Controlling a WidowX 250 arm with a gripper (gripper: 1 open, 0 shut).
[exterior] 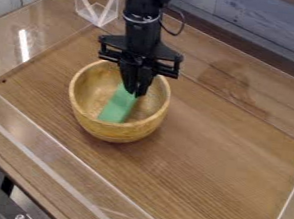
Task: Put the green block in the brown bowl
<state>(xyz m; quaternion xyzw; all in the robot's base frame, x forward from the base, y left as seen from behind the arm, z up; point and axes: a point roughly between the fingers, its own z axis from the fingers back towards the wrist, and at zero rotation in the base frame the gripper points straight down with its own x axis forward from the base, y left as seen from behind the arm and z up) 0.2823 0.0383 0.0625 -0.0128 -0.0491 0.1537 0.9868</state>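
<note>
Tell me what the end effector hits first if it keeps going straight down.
Likely the green block: the end effector points down, shut, at its upper end inside the brown bowl. It may already touch.

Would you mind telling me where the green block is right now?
The green block lies tilted inside the brown wooden bowl, left of centre in the camera view, with the shut pincer at its upper end.

Wood-grain surface [224, 161], brown, glossy with glare toward the far left. Ringed by low clear plastic walls [123, 215] on all sides. Behind, a grey plank backdrop [274, 26]. At the bottom left corner, dark hardware [3, 210], too blurred to identify.
</note>
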